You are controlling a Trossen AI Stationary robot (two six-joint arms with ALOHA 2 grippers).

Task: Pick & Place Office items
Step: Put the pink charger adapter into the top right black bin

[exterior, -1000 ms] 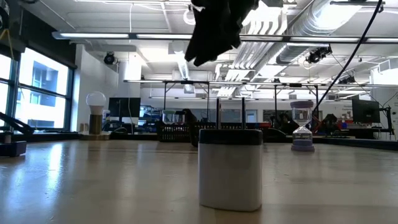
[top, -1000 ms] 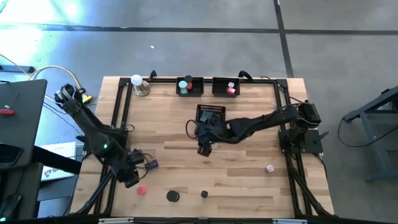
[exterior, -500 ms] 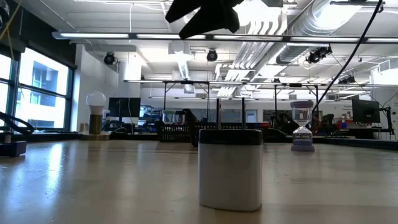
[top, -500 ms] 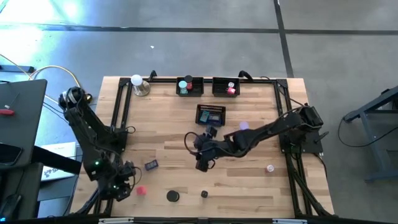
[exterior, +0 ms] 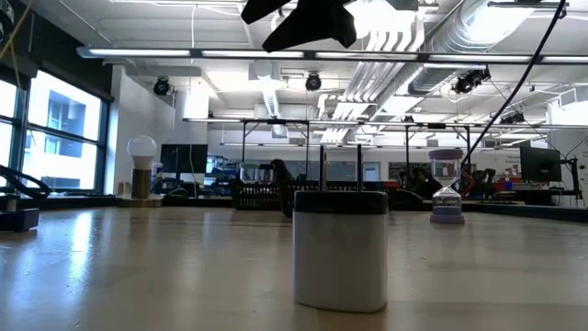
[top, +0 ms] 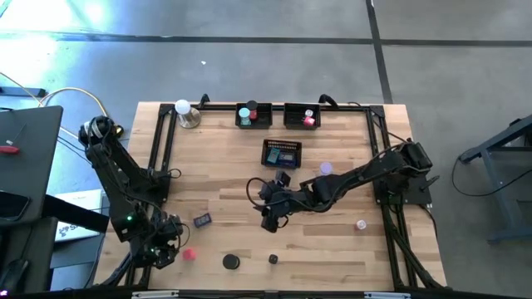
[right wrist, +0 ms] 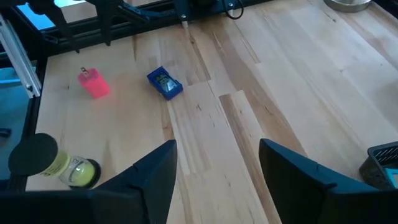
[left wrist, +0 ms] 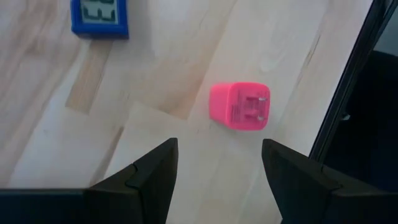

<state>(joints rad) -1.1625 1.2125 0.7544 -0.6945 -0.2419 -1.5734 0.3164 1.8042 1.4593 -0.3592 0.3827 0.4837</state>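
My left gripper (top: 162, 249) hovers open at the table's near-left corner. In its wrist view a pink cube (left wrist: 240, 106) with two metal prongs lies just ahead of the fingers, and a dark blue block (left wrist: 99, 17) lies farther off. My right gripper (top: 270, 218) hangs open above the table's middle and touches nothing. Its wrist view shows the pink cube (right wrist: 93, 83), the blue block (right wrist: 165, 83) and a yellowish sand timer with black ends. In the high view the pink cube (top: 189, 254) and blue block (top: 202, 220) lie flat on the wood, and the sand timer stands upright.
Three black mesh trays stand toward the far edge (top: 254, 115) (top: 301, 116) (top: 282, 154), each with items inside. A white ball on a metal base (top: 184, 110) sits at the far left. A lavender piece (top: 326, 169), a pink-lavender piece (top: 361, 224) and a small dark roll (top: 273, 259) lie loose.
My left gripper has drawn back from beside the blue block toward the near-left corner. My right gripper has moved from near the middle tray toward the near edge, uncovering the lavender piece. The items have stayed where they were.
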